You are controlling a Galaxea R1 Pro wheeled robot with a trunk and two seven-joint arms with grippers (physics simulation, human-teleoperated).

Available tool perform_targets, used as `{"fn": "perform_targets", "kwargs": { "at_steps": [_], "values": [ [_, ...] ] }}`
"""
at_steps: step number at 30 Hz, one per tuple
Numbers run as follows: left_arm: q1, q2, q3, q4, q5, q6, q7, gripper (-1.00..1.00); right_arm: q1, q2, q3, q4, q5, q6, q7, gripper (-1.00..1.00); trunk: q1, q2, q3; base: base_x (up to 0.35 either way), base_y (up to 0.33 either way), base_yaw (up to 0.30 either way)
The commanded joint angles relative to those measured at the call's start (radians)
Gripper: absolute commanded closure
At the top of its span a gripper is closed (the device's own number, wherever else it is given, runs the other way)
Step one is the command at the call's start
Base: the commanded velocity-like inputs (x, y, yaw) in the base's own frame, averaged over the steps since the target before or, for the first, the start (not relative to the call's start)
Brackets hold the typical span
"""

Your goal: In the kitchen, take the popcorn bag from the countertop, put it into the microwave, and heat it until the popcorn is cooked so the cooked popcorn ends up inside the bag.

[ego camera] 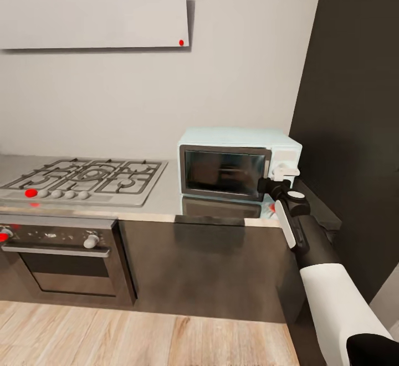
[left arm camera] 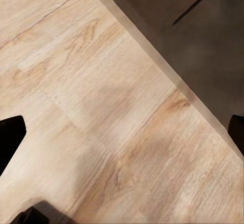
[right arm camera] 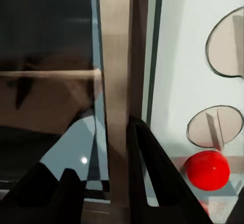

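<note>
The microwave (ego camera: 238, 163) is seen frontally from the head; its door edge is shared, very near, by the right wrist view; the floor (left arm camera: 101, 107) is faced by the left wrist.

mint microwave (ego camera: 238, 166), door shut, on countertop (ego camera: 166, 202)

One pale mint-blue microwave (ego camera: 238, 162) with a dark glass door stands on one grey brushed-metal countertop (ego camera: 166, 199). Its white panel (right arm camera: 198, 76) carries two round knobs, the upper knob (right arm camera: 229, 40) and the lower knob (right arm camera: 214, 126), plus one red dot (right arm camera: 207, 170). One steel gas hob (ego camera: 83, 180) has four grey dials (ego camera: 62, 194) and one red dial (ego camera: 31, 193). One black built-in oven (ego camera: 61, 260) has one steel bar handle (ego camera: 55, 250). One white wall cabinet (ego camera: 94, 8) bears one red dot. One robot arm (ego camera: 327, 277) is visible in the head view.
</note>
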Motion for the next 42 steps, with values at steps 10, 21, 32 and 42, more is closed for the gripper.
{"fn": "perform_targets", "kwargs": {
  "at_steps": [10,21,32,42],
  "values": [
    [0.000,-0.001,0.006,-0.002,0.009,0.007,-0.002,-1.00,-0.001,-0.001,-0.025,-0.002,0.018,0.007,-0.002,1.00,0.000,-0.001,-0.001,-0.121,0.000,0.000],
    [0.000,-0.001,0.008,-0.001,0.010,0.007,-0.002,-1.00,0.000,-0.001,-0.025,-0.003,0.019,0.007,-0.002,-1.00,0.000,-0.001,-0.001,-0.004,0.000,0.000],
    [-0.003,0.003,0.009,-0.008,0.012,0.008,0.003,-1.00,0.004,-0.007,-0.022,-0.062,0.017,0.017,-0.002,-1.00,-0.031,0.055,0.024,0.000,0.000,0.000],
    [-0.003,0.004,0.007,-0.006,0.011,0.009,0.004,-1.00,0.029,-0.017,-0.027,-0.212,0.018,0.128,0.177,-1.00,-0.069,0.125,0.056,0.000,0.000,0.000]
  ]
}}
